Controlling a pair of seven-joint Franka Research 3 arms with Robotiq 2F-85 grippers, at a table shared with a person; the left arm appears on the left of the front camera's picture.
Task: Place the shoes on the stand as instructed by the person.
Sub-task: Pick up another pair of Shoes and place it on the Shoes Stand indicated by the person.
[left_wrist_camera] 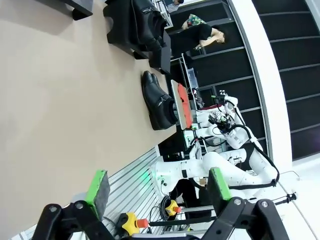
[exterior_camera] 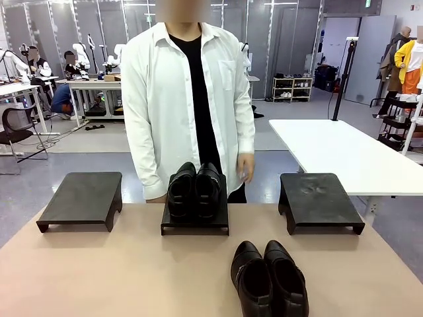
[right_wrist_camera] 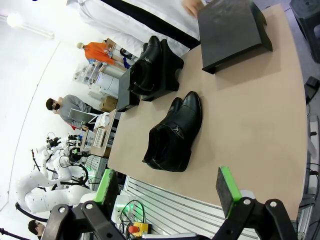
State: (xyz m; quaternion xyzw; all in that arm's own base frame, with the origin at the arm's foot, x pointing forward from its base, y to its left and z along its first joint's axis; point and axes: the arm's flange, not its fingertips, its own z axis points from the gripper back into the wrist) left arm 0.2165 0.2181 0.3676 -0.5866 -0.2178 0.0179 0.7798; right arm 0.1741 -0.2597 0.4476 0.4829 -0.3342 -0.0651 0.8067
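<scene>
Ankle boots (exterior_camera: 269, 281) nearest look stiff, slick; pinch the collar. Left hand (left_wrist_camera: 158, 186) and right hand (right_wrist_camera: 166, 185) gape empty.

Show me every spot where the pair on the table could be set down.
Both outer stands are bare: the left stand and the right stand. The table is also open in front of the left stand. Crowded: the middle stand holds the low shoes, and the ankle boots fill the near edge right of centre.
</scene>
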